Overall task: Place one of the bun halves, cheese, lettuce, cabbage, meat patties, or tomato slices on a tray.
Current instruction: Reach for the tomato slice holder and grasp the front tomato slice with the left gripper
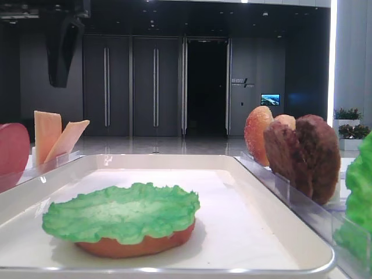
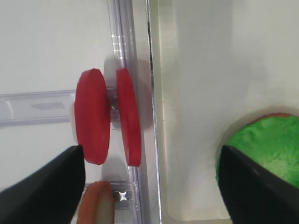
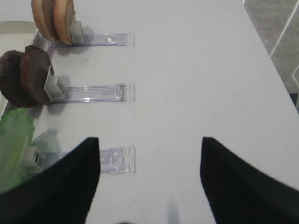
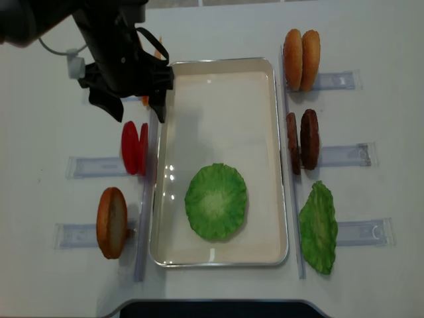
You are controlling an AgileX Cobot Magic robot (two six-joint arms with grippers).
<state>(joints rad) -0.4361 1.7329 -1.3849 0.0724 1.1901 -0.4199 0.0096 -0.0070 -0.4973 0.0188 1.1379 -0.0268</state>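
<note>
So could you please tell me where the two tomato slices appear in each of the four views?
Exterior high: one slice at the far left edge, partly cut off.
Right wrist: not in it.
Left wrist: tomato slices upright, left of centre, beside the tray.
Realsense: just left of the tray.
Shared landmark: the lettuce on the tray.

The tray (image 4: 222,69) lies in the middle of the bench (image 4: 371,278). On it, toward its near end in the overhead view, a lettuce leaf (image 4: 215,201) lies on top of a bun half (image 1: 133,244). Left of the tray stand the tomato slices (image 4: 134,147) on edge in a holder (image 4: 93,167), with another bun half (image 4: 112,222) nearer. Right of the tray, from far to near, stand two bun halves (image 4: 301,59), the meat patties (image 4: 302,141) and a second lettuce leaf (image 4: 318,226).
</note>
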